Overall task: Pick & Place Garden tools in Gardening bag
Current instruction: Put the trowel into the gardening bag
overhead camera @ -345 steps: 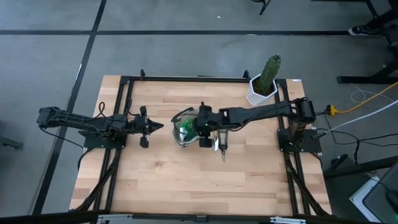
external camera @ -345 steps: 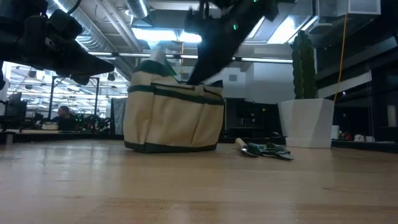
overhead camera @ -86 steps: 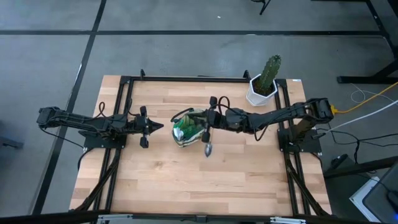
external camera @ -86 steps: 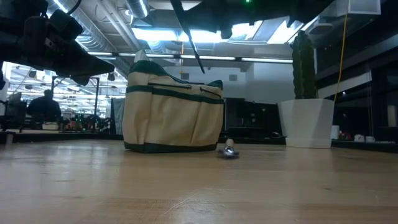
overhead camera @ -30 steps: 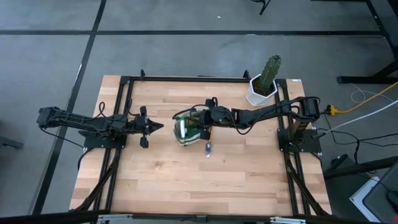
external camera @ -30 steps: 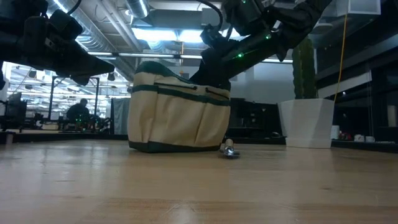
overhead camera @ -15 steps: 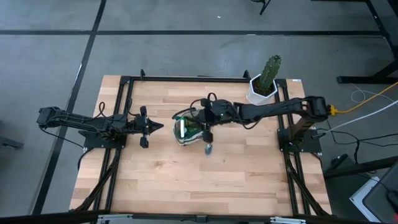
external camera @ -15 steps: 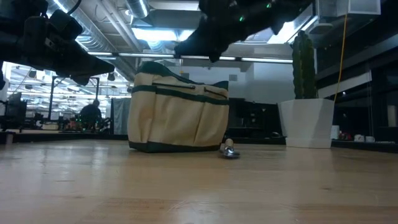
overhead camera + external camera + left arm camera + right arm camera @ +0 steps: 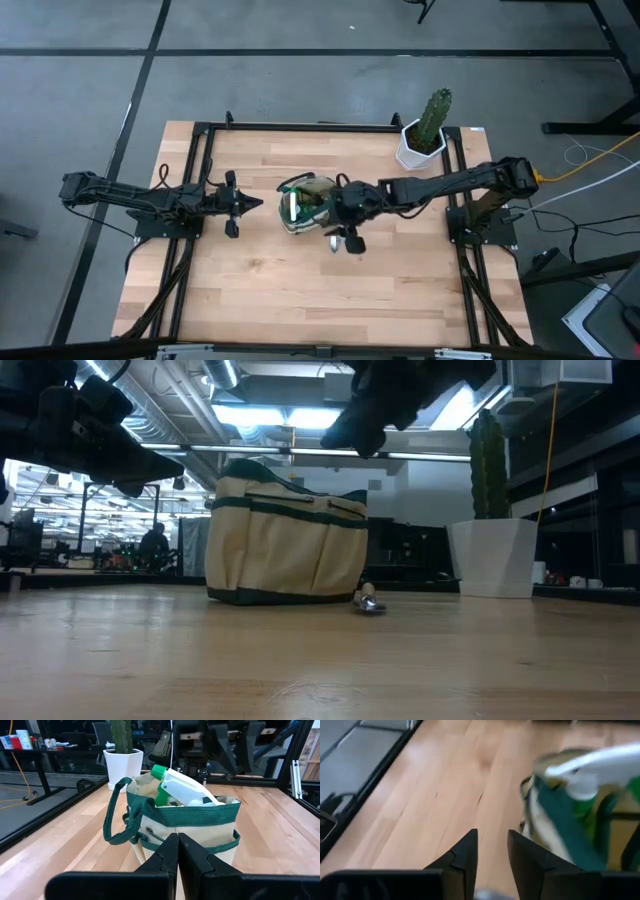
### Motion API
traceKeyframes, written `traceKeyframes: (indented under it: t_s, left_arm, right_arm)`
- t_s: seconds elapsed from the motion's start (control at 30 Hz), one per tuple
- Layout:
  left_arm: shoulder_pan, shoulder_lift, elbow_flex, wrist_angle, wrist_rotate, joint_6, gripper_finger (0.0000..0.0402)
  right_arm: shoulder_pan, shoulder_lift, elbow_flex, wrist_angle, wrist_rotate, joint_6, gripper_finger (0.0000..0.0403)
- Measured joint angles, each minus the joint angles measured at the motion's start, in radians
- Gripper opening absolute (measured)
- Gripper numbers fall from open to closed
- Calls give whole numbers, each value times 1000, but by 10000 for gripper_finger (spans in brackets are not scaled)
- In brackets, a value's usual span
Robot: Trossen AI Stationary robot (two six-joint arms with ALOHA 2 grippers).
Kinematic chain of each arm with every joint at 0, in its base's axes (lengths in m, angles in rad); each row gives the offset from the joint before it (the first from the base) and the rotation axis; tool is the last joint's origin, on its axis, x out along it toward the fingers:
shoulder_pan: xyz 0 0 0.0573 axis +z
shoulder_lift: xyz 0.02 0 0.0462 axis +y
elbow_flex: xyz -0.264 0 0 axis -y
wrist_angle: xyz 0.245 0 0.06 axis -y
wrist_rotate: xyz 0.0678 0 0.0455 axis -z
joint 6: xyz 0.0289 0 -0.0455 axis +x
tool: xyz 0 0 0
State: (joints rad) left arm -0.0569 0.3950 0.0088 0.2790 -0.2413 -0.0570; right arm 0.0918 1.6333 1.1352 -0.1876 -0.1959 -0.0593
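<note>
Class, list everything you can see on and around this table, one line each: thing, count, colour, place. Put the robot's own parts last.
Gardening bag: one, beige with dark green trim, table centre.
Spray bottle: one, white with a green cap, sticking out of the bag.
Small tool: one, silvery metal, on the table beside the bag.
Cactus: one, green, in a white pot at the far right corner.
Table: one, pale wood.
Left gripper: one, dark, shut, left of the bag.
Right gripper: one, dark, open, above the small tool.
</note>
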Motion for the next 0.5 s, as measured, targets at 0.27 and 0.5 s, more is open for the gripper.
traceKeyframes:
  t_s: [0.27, 0.5]
  left_arm:
    - [0, 0, 0, 0, 0, 0, 4]
    - [0, 0, 0, 0, 0, 0, 4]
  right_arm:
    - [27, 8, 0, -109, 0, 0, 107]
    - [42, 22, 0, -184, 1, 28, 107]
